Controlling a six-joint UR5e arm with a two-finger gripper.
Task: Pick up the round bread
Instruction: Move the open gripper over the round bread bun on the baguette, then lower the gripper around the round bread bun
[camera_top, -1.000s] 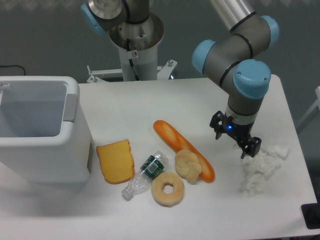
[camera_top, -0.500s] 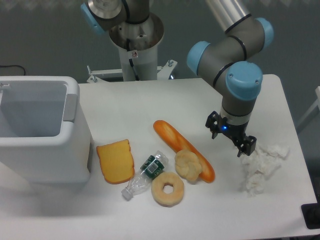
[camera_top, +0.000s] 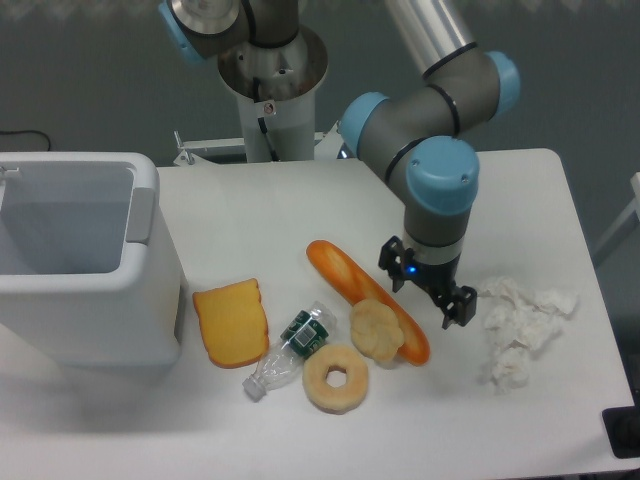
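The round bread (camera_top: 376, 331) is a small pale-yellow knotted bun. It lies on the white table (camera_top: 300, 210) against the lower end of the long orange baguette (camera_top: 366, 297). My gripper (camera_top: 425, 290) hangs open and empty just right of the baguette and up-right of the bun, apart from both. The tan ring bread (camera_top: 336, 377) lies just below-left of the bun.
A crumpled white tissue (camera_top: 516, 330) lies right of the gripper. A squashed plastic bottle (camera_top: 289, 349) and an orange toast slice (camera_top: 231, 322) lie left of the breads. A large white bin (camera_top: 78, 260) stands at the left edge.
The arm has swung left, carrying the open gripper from beside the tissue to just right of the baguette. The objects have not moved.
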